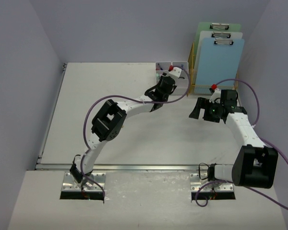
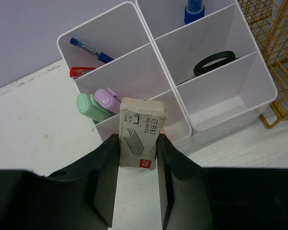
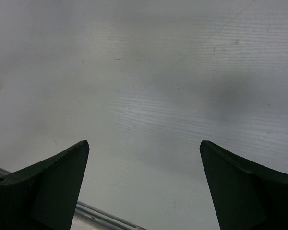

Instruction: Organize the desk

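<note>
My left gripper (image 2: 138,143) is shut on a grey staple box (image 2: 140,132) and holds it over the near left compartment of the white organizer box (image 2: 216,122). In the top view that gripper (image 1: 159,92) is at the organizer (image 1: 173,76) at the back of the white desk (image 1: 86,105). The organizer holds a green highlighter (image 2: 89,106), a purple highlighter (image 2: 107,99), a blue pen (image 2: 91,50), a red item (image 2: 79,72), a black ring (image 2: 213,62) and a blue marker (image 2: 194,9). My right gripper (image 3: 144,146) is open and empty above bare desk (image 3: 158,86); in the top view it (image 1: 198,109) is right of centre.
A gold wire rack (image 1: 198,72) with green and blue clipboards (image 1: 222,62) stands at the back right, next to the organizer; it also shows in the left wrist view (image 2: 273,48). A metal rail (image 1: 120,167) runs along the desk's near edge. Walls close in both sides.
</note>
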Robot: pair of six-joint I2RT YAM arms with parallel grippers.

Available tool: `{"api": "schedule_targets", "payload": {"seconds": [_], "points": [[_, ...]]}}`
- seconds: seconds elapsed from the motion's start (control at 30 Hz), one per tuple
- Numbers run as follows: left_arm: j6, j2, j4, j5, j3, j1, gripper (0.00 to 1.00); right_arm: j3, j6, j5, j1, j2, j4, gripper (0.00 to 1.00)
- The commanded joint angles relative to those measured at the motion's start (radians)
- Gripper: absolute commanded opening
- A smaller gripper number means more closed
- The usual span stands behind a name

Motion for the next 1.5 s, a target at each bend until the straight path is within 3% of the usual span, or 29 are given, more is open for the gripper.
{"api": "schedule_targets", "payload": {"seconds": [0.0,0.27,0.43,0.57,0.83,1.03,1.13,1.2,1.23,1.33,1.47], "points": [[0.058,0.025,0.093,-0.044,0.028,0.009,0.19,0.021,-0.003,-0.010,-0.005,-0.002,0.024,0.99],[0.103,0.069,0.123,-0.079,0.051,0.009,0.23,0.017,-0.009,-0.007,-0.005,-0.004,0.022,0.99],[0.123,0.079,0.154,-0.102,0.056,0.010,0.54,0.012,-0.010,-0.007,-0.005,-0.006,0.022,0.99],[0.130,0.083,0.155,-0.102,0.063,0.010,0.61,0.013,-0.009,-0.008,-0.005,-0.004,0.021,0.99],[0.106,0.043,0.100,-0.079,0.113,0.010,0.64,0.013,-0.008,-0.014,-0.005,-0.009,0.017,0.99],[0.013,-0.107,-0.054,-0.026,0.136,0.010,0.64,0.032,-0.023,-0.045,-0.005,-0.020,0.014,0.99],[-0.121,-0.321,-0.286,0.172,0.044,0.051,0.63,0.068,-0.079,-0.117,0.019,-0.021,-0.002,0.97],[-0.226,-0.435,-0.353,0.362,-0.054,0.156,0.64,0.106,-0.149,-0.124,0.060,-0.012,-0.026,0.94],[-0.258,-0.481,-0.378,0.519,-0.152,0.199,0.72,0.135,-0.171,-0.119,0.085,-0.009,-0.032,0.94],[-0.328,-0.649,-0.384,0.771,-0.352,0.394,0.82,0.191,-0.260,-0.067,0.275,0.010,-0.031,0.93],[-0.300,-0.832,-0.403,0.868,-0.549,0.593,0.86,0.318,-0.380,-0.035,0.461,0.116,-0.020,0.90]]}}
